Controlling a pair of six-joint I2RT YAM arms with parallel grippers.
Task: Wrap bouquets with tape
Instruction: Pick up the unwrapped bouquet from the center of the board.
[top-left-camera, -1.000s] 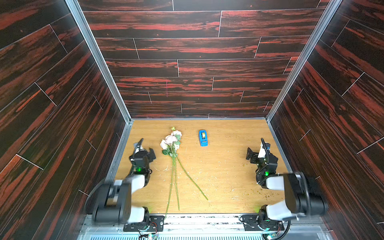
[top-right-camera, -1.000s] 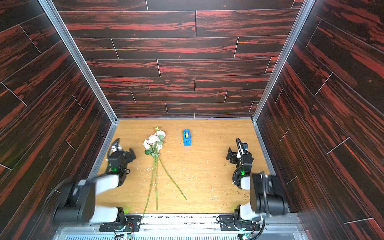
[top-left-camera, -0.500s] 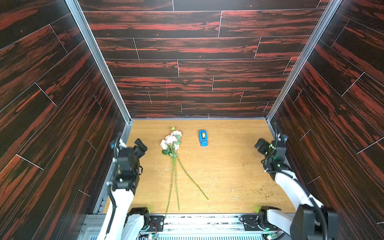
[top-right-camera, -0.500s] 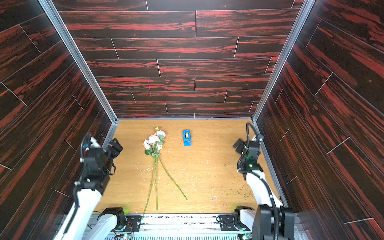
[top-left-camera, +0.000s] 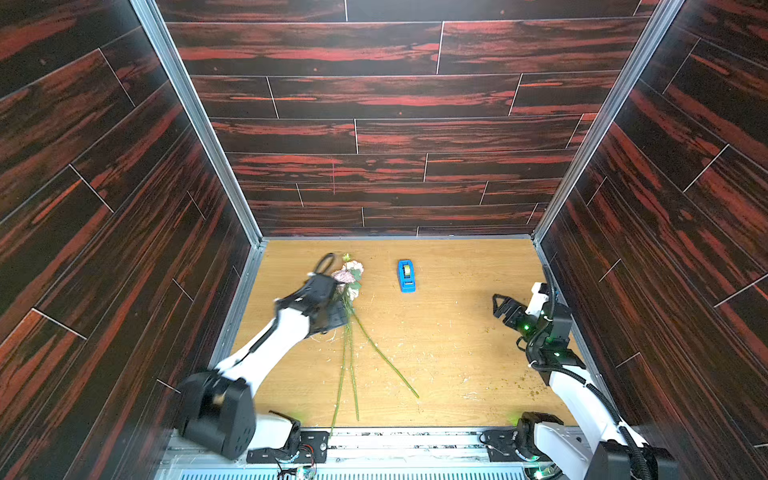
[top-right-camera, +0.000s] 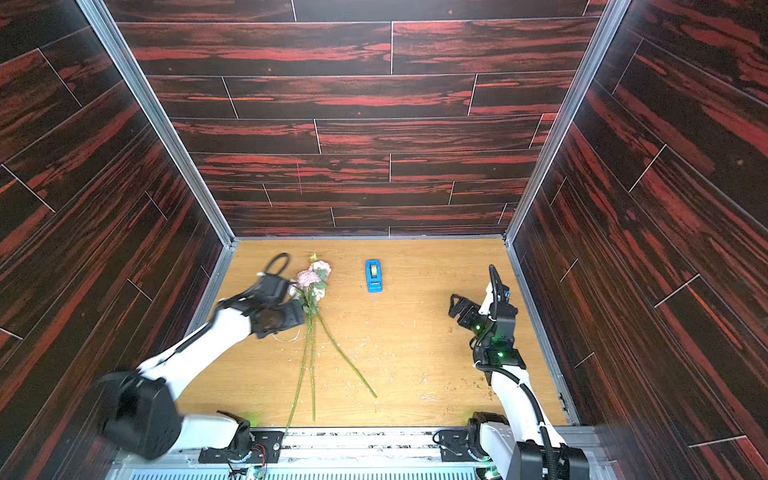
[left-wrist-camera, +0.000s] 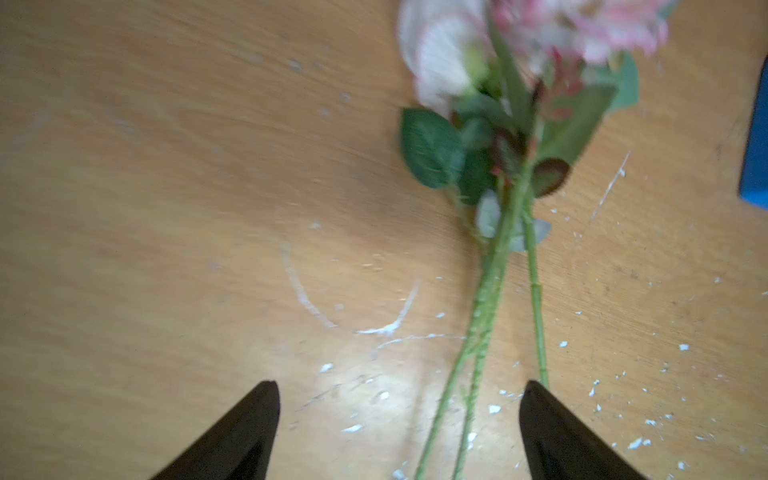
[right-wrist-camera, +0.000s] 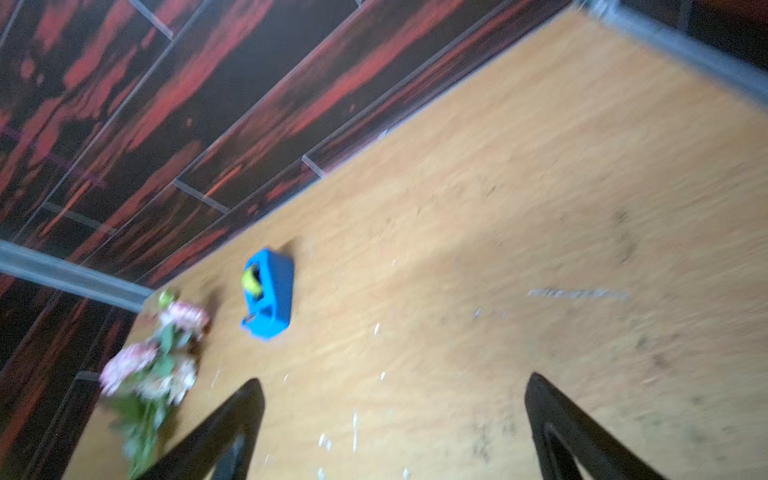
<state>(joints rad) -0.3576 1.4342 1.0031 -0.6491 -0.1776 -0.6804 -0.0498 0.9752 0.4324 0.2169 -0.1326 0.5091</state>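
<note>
Stem pickup judged underway: left gripper (left-wrist-camera: 398, 388) spread empty over bouquets (left-wrist-camera: 494, 270), right gripper (right-wrist-camera: 395, 382) also open. Tape (top-left-camera: 406, 275) noted at bouquets' three o'clock. Closure on stems needed.

Your worktop (top-left-camera: 457, 353) looked like pale wood grain — matt, scuffed, flecked with white scrapes. The walls (top-left-camera: 395, 95) around you were dark red-black wood-look planks with a faint sheen, framed by brushed metal rails (top-left-camera: 198, 124). The yellowish tape (top-left-camera: 407, 271) sat in a dispenser (top-left-camera: 406, 284) of smooth blue plastic. The bouquets (left-wrist-camera: 498, 124) showed ruffled, cloth-like petals and matt leaves. Your left claw (left-wrist-camera: 399, 384) had smooth black fingers (left-wrist-camera: 249, 428) — plastic-looking.
</note>
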